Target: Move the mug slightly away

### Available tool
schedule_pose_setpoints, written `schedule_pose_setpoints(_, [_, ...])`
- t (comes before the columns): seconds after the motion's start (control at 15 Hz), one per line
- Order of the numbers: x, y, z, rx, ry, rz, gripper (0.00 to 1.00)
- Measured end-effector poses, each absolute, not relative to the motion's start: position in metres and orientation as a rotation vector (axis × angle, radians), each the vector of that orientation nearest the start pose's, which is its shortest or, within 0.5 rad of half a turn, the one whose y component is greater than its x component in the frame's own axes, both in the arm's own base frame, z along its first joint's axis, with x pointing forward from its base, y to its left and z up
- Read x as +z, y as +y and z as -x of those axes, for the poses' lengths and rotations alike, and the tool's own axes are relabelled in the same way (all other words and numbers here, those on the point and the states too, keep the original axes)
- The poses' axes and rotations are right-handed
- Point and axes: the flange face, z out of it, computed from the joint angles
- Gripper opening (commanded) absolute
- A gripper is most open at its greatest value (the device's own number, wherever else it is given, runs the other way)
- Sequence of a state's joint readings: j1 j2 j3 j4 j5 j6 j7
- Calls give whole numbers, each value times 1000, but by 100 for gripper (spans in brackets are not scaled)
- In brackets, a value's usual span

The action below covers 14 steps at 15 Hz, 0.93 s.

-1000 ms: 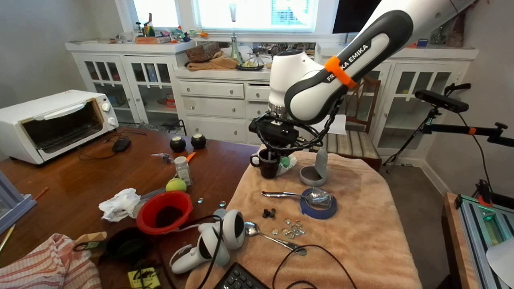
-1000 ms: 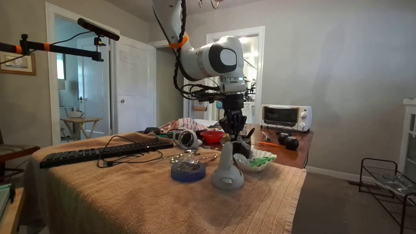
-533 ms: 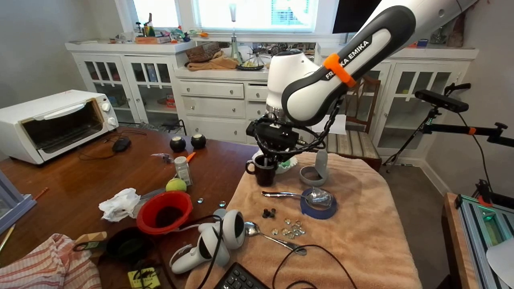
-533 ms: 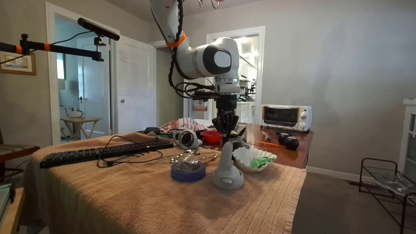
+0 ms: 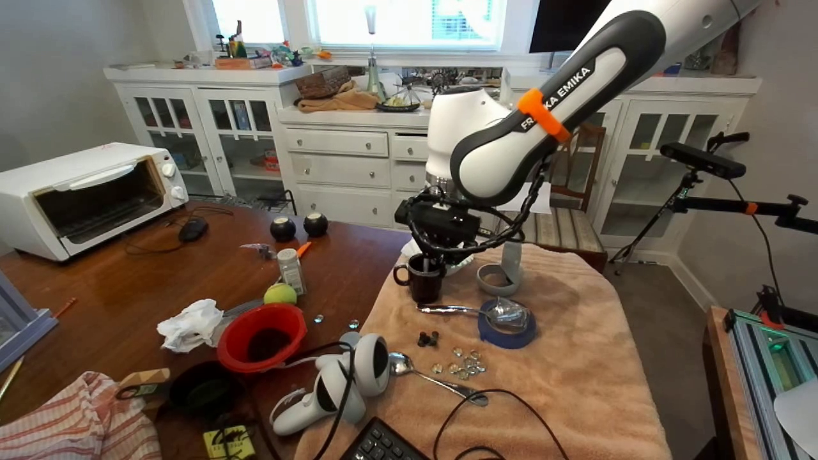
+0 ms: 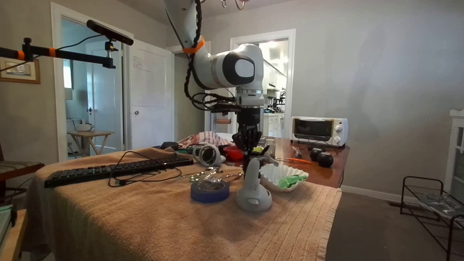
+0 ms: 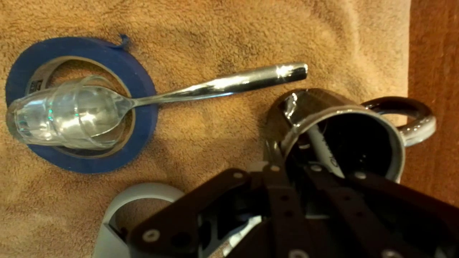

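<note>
The mug (image 5: 424, 286) is closer to the spoon (image 7: 229, 85) than a second ago, beneath the gripper (image 7: 294, 171), its wall pinched between the fingers (image 7: 281, 193).

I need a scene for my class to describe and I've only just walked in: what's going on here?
A robot arm has the mug: its gripper holds it at the rim, on or just above the towel; the pictures don't settle which. The mug looks upright, close to a spoon lying partly over the tape. The mug hasn't been let go, so the move seems unfinished.
</note>
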State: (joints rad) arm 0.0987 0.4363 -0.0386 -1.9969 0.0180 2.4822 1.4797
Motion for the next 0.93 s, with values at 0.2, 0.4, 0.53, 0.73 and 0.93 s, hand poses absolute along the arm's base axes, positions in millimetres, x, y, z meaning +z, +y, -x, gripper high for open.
schedule_pose_setpoints(0.2, [242, 38, -611, -54, 2024, 2367, 33])
schedule_pose_setpoints(0.4, [244, 39, -611, -59, 2015, 2371, 55])
schedule_pose_setpoints(0.53, [255, 41, -612, -70, 1995, 2373, 69])
schedule_pose_setpoints(0.73, [292, 45, -609, -81, 1940, 2400, 92])
schedule_pose_setpoints(0.93, [343, 42, -595, -68, 1785, 2538, 100])
